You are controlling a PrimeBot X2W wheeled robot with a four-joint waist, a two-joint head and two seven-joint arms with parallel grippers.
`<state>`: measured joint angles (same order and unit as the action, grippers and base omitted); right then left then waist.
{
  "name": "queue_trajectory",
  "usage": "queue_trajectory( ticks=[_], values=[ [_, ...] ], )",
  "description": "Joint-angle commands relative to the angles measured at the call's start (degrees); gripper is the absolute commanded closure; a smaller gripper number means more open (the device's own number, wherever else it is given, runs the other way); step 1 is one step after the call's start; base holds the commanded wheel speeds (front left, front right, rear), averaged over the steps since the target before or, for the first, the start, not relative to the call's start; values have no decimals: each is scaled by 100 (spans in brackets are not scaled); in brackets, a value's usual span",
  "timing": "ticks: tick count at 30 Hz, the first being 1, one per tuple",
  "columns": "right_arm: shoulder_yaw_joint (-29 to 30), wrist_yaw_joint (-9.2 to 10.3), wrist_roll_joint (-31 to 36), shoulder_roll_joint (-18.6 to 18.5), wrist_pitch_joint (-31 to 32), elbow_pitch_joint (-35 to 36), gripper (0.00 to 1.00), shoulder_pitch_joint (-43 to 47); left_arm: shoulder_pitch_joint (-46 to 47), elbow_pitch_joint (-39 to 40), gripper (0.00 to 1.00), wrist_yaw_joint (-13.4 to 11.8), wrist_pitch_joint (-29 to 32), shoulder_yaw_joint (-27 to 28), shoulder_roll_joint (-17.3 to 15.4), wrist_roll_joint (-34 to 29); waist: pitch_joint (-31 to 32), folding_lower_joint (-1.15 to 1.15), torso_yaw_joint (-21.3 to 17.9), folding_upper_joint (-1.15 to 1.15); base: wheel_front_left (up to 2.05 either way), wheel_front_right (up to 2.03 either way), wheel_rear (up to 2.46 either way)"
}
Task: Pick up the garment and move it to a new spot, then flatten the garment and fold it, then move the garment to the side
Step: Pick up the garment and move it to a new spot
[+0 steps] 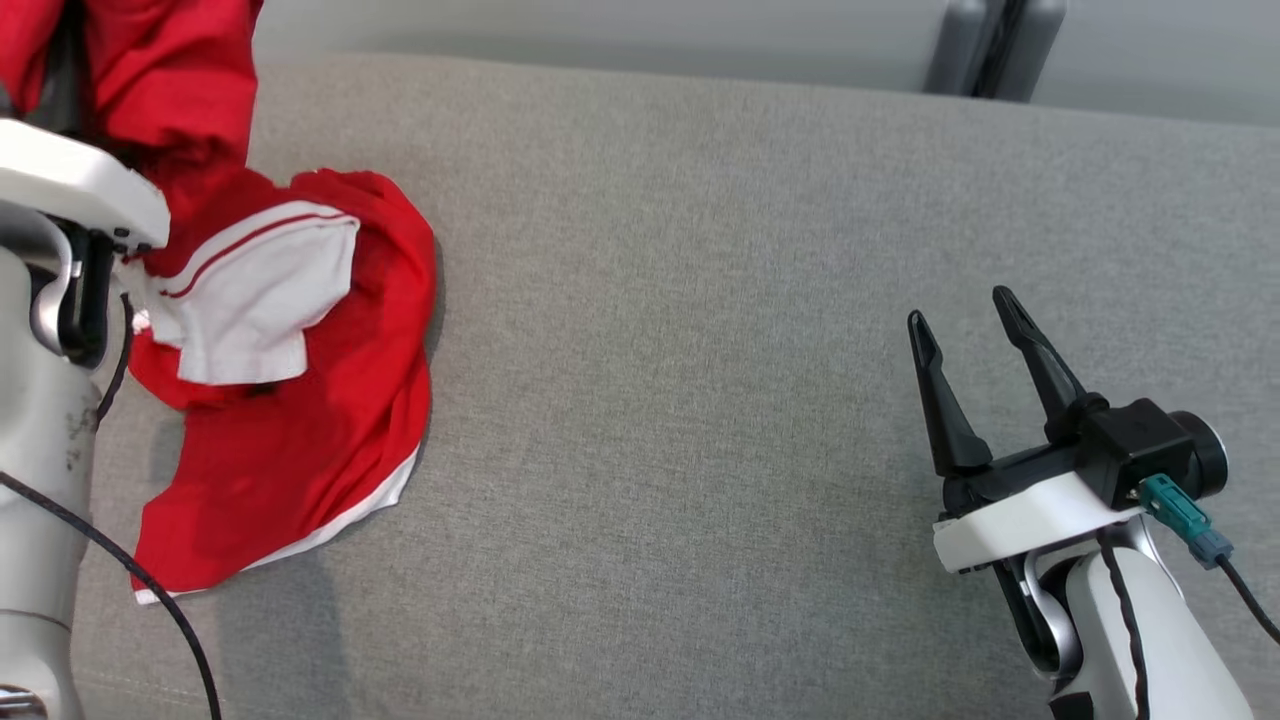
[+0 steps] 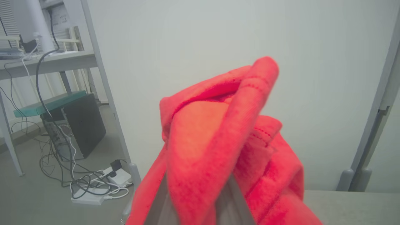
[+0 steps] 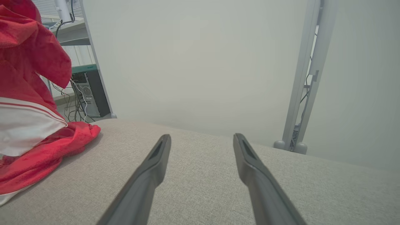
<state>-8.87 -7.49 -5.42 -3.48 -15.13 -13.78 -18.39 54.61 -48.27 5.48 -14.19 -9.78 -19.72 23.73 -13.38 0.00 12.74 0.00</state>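
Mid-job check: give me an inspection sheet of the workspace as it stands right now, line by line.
Surface: grey fabric surface, flat.
Job's things: red and white garment, upper part raised, lower part lying at the surface's left side.
Clutter: nothing seen.
Claws: left claw shut on the garment, cloth bunched over it; right claw open above bare surface, holding nothing.
Cables: black cable by the left forearm; teal connector with its lead behind the right claw; loose cables on the floor.
Surroundings: pale wall, computer tower, metal post.

Left tool [image 2: 197, 201] closed, right tool [image 1: 958, 310] agape.
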Motion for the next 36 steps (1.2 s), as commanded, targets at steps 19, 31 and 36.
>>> queue_trajectory(
  ticks=[19,31,36],
  values=[
    [188,-1,-273,44,-10,166,0,229,-1357,3308,100,26,-94,-453,1271,-21,607,0,-1154,0,0,0,0],
    [582,-1,-379,46,-10,446,0,-4,-1207,2494,100,-585,-104,-1238,1597,-873,-24,0,-2725,0,0,0,0],
    [768,-1,-545,50,-10,490,0,-48,-1293,2031,100,-642,-101,-1635,1653,-1073,-234,0,-3313,0,0,0,0]
  ],
)
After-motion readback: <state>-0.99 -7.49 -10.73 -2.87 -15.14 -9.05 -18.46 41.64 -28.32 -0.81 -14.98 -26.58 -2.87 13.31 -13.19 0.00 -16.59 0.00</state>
